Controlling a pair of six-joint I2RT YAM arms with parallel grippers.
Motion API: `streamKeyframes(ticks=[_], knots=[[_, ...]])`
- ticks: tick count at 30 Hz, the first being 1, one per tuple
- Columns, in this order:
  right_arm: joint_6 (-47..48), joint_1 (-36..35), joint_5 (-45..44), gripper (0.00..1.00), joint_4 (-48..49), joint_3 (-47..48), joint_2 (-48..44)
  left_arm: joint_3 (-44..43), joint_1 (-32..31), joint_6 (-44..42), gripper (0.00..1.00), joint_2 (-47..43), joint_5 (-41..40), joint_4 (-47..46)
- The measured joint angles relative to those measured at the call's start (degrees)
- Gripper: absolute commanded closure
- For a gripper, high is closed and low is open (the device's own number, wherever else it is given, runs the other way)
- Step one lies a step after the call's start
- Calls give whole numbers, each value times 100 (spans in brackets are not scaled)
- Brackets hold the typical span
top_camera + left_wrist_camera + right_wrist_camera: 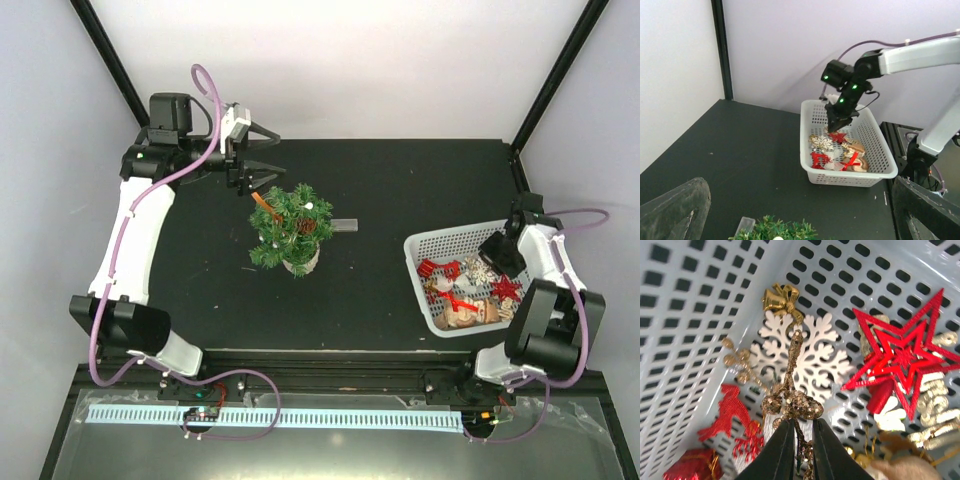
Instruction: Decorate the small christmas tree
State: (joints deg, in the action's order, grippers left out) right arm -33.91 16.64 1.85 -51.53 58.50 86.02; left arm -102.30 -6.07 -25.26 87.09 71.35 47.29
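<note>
You can read no text, label, brand, number or sign in any of the three views.

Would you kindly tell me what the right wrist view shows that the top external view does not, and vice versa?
Only the right wrist view: the right fingers pinched shut on a gold glitter sprig. Only the top external view: the small christmas tree, with the open left fingers just beyond it. Both: the white basket and the red star lying in it.
</note>
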Motion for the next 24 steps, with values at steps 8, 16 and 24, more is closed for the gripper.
streamKeyframes(ticks=[8, 16, 24], knots=[[-262, -623, 293, 86, -498, -175, -1209, 2, 0, 76, 1, 68, -323, 63], [-380, -1939, 498, 84, -1021, 675, -2194, 2, 0, 262, 1, 157, -608, 52], [-214, -4096, 511, 84, -1403, 2371, -2448, 177, 22, 492, 1, 267, -1137, -74]])
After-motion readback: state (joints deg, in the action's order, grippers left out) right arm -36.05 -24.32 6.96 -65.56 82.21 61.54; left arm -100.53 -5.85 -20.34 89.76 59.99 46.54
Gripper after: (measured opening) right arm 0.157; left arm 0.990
